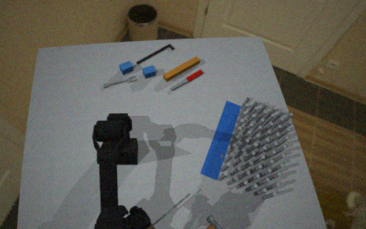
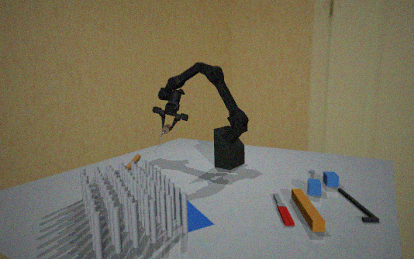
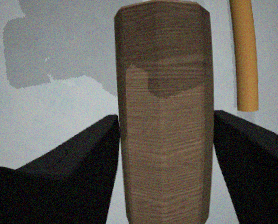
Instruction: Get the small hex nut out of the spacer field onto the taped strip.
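The gripper [image 2: 167,127] [image 3: 166,123] pinches a brown wooden handle [image 1: 151,226] [image 2: 166,129] [image 3: 165,145], and the top view cuts off the orange handle [image 1: 212,226] [image 2: 133,160] [image 3: 246,65] nearby.

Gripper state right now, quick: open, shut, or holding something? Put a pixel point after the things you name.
Gripper [image 2: 166,128] [image 3: 166,123]: closed on the brown wooden handle [image 2: 166,129] [image 3: 165,150] of a thin metal tool, held above the table.
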{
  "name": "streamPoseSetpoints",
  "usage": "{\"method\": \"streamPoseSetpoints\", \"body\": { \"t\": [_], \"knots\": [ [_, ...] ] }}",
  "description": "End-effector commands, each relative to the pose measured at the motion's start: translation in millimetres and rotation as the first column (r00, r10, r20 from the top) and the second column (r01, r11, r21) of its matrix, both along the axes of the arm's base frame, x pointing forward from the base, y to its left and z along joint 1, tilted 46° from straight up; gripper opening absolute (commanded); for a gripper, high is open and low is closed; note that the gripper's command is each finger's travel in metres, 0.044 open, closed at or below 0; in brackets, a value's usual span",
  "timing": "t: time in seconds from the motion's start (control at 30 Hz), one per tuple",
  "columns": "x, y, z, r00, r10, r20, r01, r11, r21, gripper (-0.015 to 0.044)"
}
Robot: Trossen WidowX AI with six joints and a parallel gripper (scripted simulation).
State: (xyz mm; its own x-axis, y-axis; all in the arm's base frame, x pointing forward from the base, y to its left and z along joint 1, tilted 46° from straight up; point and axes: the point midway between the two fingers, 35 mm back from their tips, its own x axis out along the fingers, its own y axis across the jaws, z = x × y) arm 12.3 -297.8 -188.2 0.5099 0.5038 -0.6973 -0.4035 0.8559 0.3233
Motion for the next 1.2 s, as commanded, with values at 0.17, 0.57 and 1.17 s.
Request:
{"method": "streamPoseSetpoints", "body": {
  "t": [0.17, 0.57, 1.17],
  "knots": [
    [2.8, 8.4, -10.9, 1.000, -0.001, 0.005, 0.001, 1.000, 0.003, 0.0000],
    [5.6, 18.0, -24.0, 1.000, -0.001, 0.005, 0.001, 1.000, 0.003, 0.0000],
    [9.7, 33.5, -42.6, 1.000, -0.001, 0.006, 0.001, 1.000, 0.003, 0.0000]
  ]
}}
